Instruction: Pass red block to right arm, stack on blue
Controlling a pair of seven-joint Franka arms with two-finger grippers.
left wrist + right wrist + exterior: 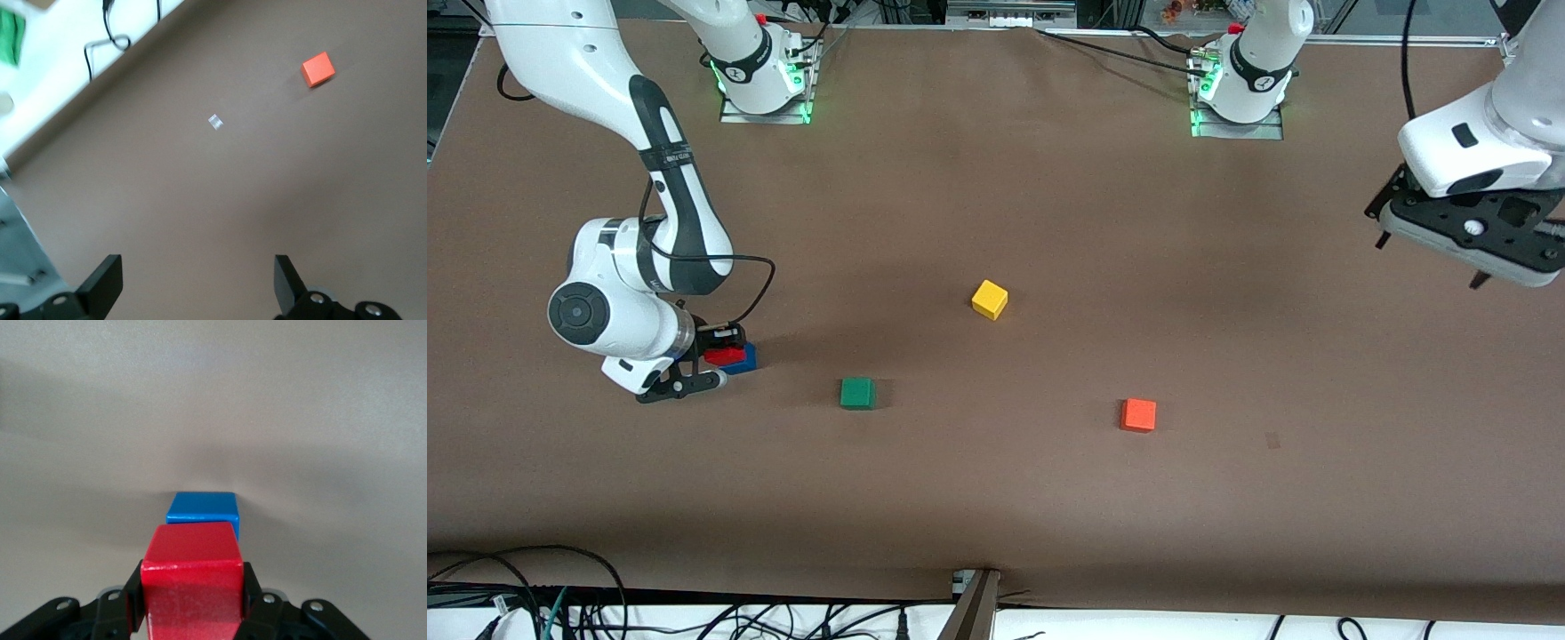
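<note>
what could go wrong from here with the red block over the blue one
1. The right gripper holds the red block low over the blue block, but in the right wrist view the two do not look squarely lined up; released like this, it may land overhanging and topple.
2. The fingers flank the red block closely, so opening or lifting away could drag it or nudge the blue block.
The left gripper is moving open over the left arm's end of the table, posing no evident risk.

red block (pixel 723 356) sits over the blue (pixel 743 358), toward the right arm's end of the table (pixel 996 498).
</note>
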